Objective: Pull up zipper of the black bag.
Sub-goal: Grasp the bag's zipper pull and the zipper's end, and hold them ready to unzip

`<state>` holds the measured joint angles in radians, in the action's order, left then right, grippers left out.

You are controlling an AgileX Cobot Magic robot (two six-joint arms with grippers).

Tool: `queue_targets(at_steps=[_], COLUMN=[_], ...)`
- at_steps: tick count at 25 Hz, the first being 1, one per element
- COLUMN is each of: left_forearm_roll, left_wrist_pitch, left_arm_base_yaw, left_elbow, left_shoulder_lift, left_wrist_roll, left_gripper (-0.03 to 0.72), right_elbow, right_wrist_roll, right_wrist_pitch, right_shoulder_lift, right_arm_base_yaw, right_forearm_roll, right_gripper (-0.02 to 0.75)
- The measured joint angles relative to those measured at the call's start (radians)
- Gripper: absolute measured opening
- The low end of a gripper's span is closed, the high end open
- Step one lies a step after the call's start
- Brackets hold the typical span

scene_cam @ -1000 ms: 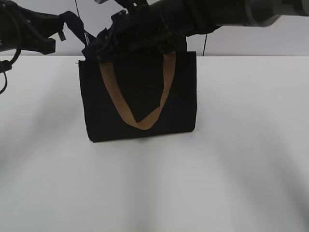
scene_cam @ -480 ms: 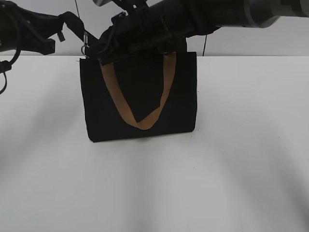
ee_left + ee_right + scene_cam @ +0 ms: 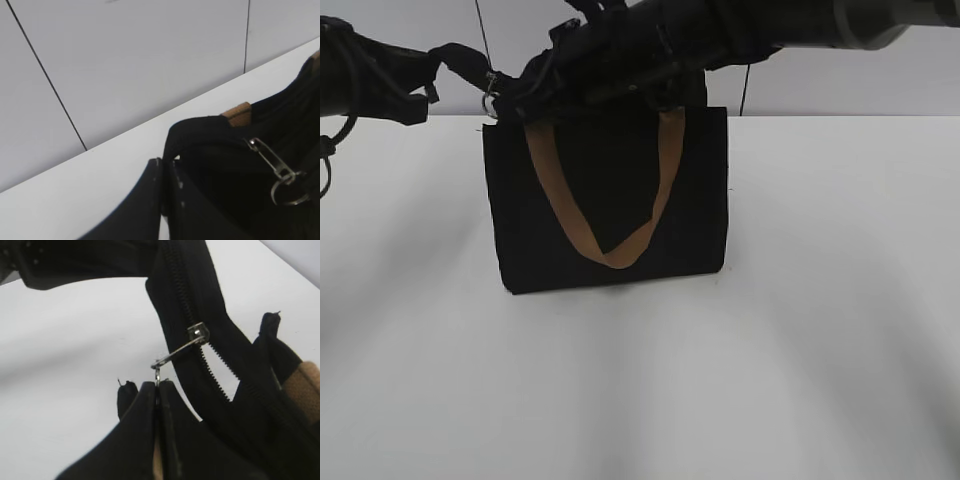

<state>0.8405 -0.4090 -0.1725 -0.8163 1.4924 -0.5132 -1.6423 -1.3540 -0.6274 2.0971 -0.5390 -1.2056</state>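
The black bag [image 3: 695, 190] stands upright on the white table, a tan strap [image 3: 565, 215] hanging down its front. My left gripper [image 3: 432, 62] comes from the left and is shut on a black fabric tab [image 3: 192, 131] at the bag's top left end. My right gripper [image 3: 515, 98] reaches across from the upper right and is shut on the silver ring of the zipper pull [image 3: 172, 356]. The slider [image 3: 198, 331] sits on the zipper [image 3: 182, 285], whose teeth are parted on the side nearer the camera. The pull and ring also show in the left wrist view [image 3: 274, 169].
The white table [image 3: 820, 320] extends around the bag. A pale panelled wall [image 3: 880, 80] stands close behind it. My right arm covers the bag's top edge in the exterior view.
The left gripper has drawn the fabric tab farther left. The silver pull, held by the right gripper, has shifted slightly left toward the bag's left end. The bag stays put.
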Motion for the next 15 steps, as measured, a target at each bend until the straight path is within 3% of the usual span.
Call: queue_targets(at_steps=[8,15], left_forearm_roll=[0.001,0.001], left_wrist_pitch=[0.015,0.044], left_arm_base_yaw=[0.0,0.0], left_elbow=[0.0,0.0], left_shoulder_lift=[0.0,0.0], left_wrist_roll=[0.0,0.0], left_gripper=[-0.004,-0.004], right_elbow=[0.0,0.0], right_wrist_roll=[0.062,0.131], right_wrist_pitch=[-0.017,-0.047], right_shoulder_lift=[-0.027,-0.057], right_arm_base_yaw=[0.017,0.083], right_forearm_roll=[-0.041,-0.054], right_gripper=[-0.015,-0.015])
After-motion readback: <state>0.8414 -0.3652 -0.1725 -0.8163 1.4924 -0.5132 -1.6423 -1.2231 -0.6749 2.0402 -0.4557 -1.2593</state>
